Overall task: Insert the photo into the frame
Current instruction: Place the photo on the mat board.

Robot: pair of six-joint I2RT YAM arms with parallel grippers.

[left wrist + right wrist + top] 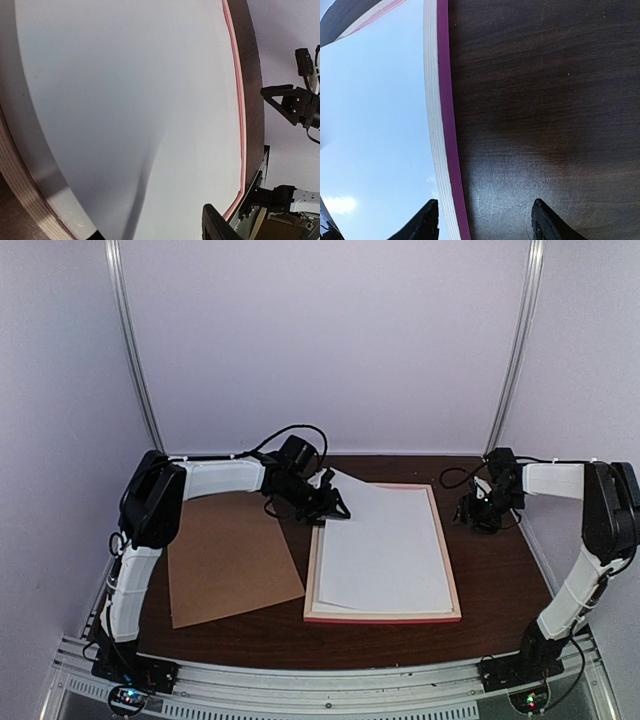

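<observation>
The frame (pixel 380 618), with thin pink rails, lies flat in the middle of the table. In it lies the photo (pixel 385 550), plain white back up and slightly askew, its far-left corner raised over the rail. My left gripper (pixel 338 508) is at that corner. In the left wrist view its jaws (pixel 152 232) stand apart, with the white sheet (pixel 150 100) spreading ahead of them to the pink rail (pixel 240 125). My right gripper (pixel 478 512) hovers open, holding nothing, by the frame's far-right corner. In its own view (pixel 485 222) the rail (pixel 445 125) runs between the fingertips.
A plain brown backing board (pixel 232 560) lies flat left of the frame. Dark wooden table (pixel 545 100) shows right of the rail. Pale walls close in at the back and sides. A metal rail carrying both arm bases runs along the near edge.
</observation>
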